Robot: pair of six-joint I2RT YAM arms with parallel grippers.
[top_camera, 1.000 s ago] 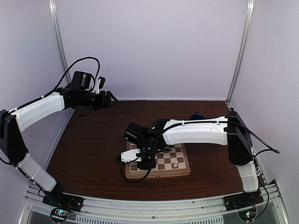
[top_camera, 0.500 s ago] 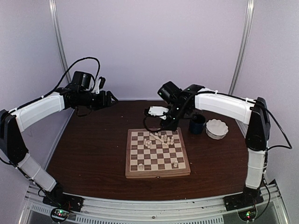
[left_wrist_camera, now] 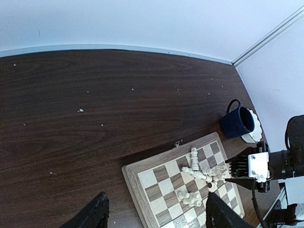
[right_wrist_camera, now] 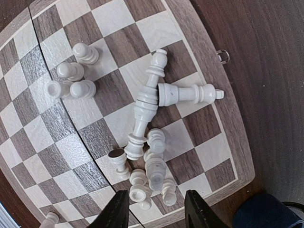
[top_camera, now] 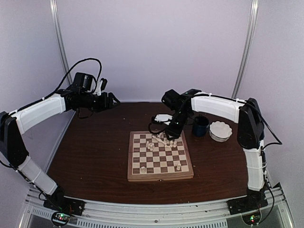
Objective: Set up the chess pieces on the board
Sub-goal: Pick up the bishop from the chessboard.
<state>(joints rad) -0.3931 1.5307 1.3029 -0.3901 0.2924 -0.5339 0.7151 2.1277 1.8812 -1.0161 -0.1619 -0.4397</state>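
The board (top_camera: 160, 178) lies mid-table. Cream chess pieces (top_camera: 164, 139) lie toppled in a heap near its far edge, with a small standing group (top_camera: 151, 146) beside them and two single pieces (top_camera: 178, 166) in the near rows. My right gripper (top_camera: 169, 131) hangs open just above the heap. In the right wrist view its fingers (right_wrist_camera: 118, 209) straddle the fallen pieces (right_wrist_camera: 156, 166), gripping none of them. My left gripper (top_camera: 114, 100) is raised at the back left, open and empty, with the board (left_wrist_camera: 130, 178) far below it.
A dark blue mug (top_camera: 200, 126) and a white scalloped bowl (top_camera: 221, 130) stand right of the board's far corner, close to the right arm. The board's latch (right_wrist_camera: 222, 56) faces the back wall.
The right arm swung from low over the board's near left to the far edge, then dropped toward the heap with its jaws wider. The left arm has not moved.
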